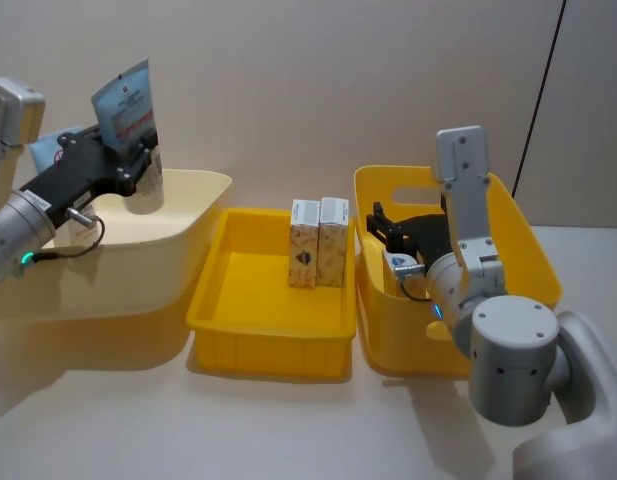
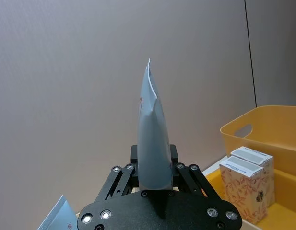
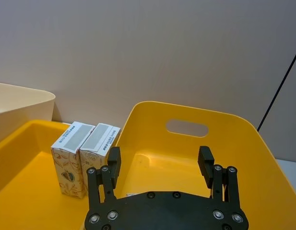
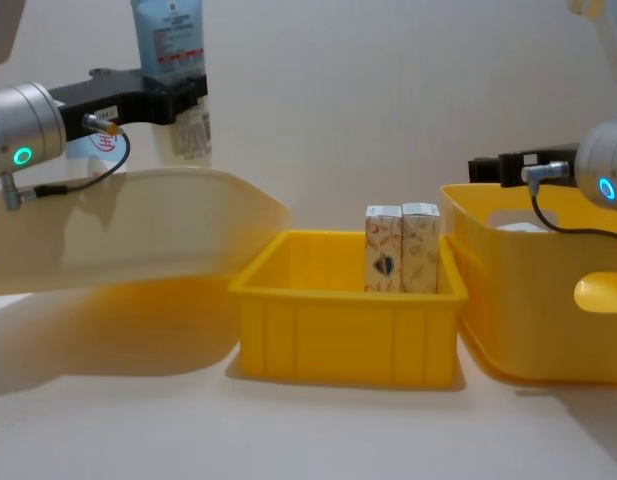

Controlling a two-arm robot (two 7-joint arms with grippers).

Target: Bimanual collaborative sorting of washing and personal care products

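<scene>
Grey arms (image 1: 508, 350), grn left LED, blue right LED; blk left hand (image 2: 154, 155), right hand (image 3: 159, 158) w/ screws (image 3: 176, 195).

Squeeze tube (image 2: 152, 139) (upright) between jaws

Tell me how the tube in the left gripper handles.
The squeeze tube looks soft: its top tapers to a flat crimp, so it probably dents under the left gripper. Tall and narrow, it would likely tip if stood upright.

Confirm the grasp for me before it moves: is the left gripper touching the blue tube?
Touching. The left wrist view shows the left gripper shut on the tube, a finger against each side.
</scene>
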